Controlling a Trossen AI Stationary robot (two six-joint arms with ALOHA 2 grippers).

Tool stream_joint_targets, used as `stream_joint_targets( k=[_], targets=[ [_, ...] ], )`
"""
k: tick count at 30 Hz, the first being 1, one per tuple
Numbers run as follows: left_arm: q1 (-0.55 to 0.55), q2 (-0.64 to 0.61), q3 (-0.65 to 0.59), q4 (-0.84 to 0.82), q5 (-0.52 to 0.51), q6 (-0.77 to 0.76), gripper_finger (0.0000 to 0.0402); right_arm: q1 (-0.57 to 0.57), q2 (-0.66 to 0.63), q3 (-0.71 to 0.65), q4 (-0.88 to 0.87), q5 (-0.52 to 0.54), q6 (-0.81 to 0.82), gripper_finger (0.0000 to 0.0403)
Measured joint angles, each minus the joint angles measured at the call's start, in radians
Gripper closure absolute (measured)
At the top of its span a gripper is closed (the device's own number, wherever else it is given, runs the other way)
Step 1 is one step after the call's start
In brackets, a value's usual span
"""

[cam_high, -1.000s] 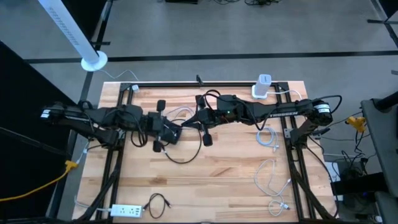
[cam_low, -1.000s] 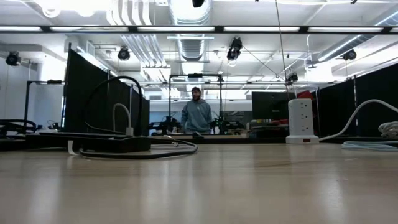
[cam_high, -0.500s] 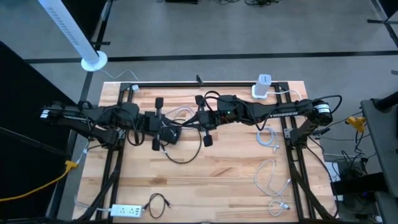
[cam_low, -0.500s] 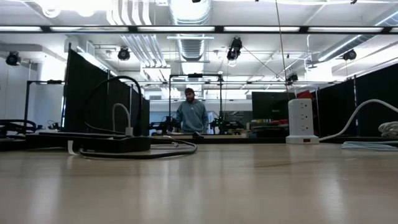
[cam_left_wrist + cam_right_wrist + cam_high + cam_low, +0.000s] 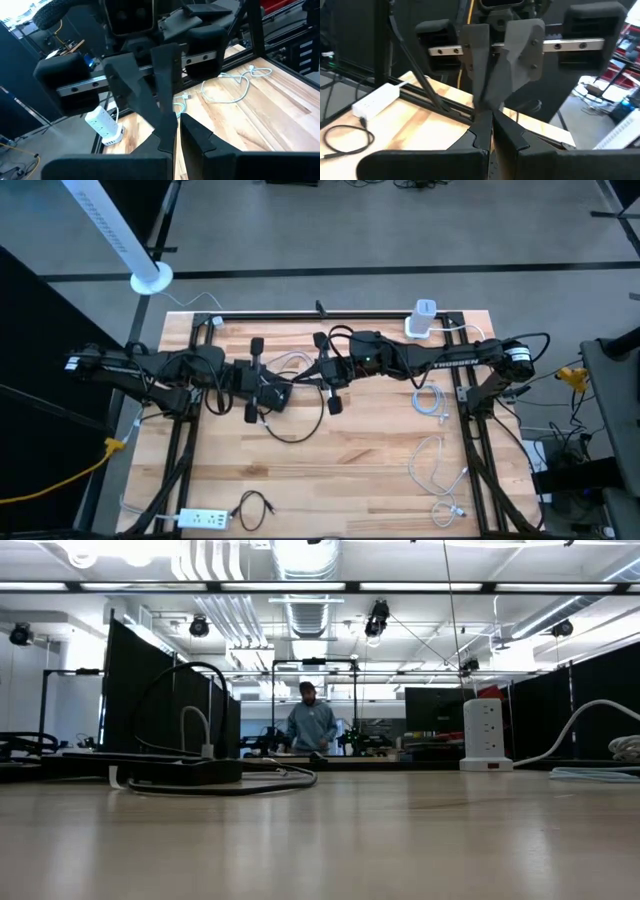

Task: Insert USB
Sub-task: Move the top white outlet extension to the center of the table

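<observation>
A robotics lab or workshop hall is shown. A wooden table point(image 5: 330, 470) on a black metal frame point(image 5: 300, 316) is set on a grey floor. Exposed ducts point(image 5: 300, 615) and strip lights point(image 5: 300, 586) are seen overhead, with black partition panels point(image 5: 150, 690) dividing work bays. A white power tower point(image 5: 485, 735), cables point(image 5: 435, 460) and a distant person point(image 5: 311, 725) at a bench are visible.

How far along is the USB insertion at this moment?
Nothing looks done: no plug is seen going into the white power tower. In hand: nothing. The left tool and right tool are shut and empty, tip to tip over the table's middle. Left: picking up a cable such as the white cable, then inserting it.
</observation>
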Motion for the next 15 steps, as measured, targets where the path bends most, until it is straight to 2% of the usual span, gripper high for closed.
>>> stream_joint_targets(
  k=[10,15],
  targets=[
    [0.041,-0.001,0.0,0.01,-0.046,0.005,0.0401,0.0,0.0,0.0,-0.008,0.015,0.006,0.0403],
    [0.047,0.0,0.0,0.02,-0.118,0.009,0.0401,0.008,0.0,0.0,-0.028,-0.022,0.009,0.0403]
  ],
)
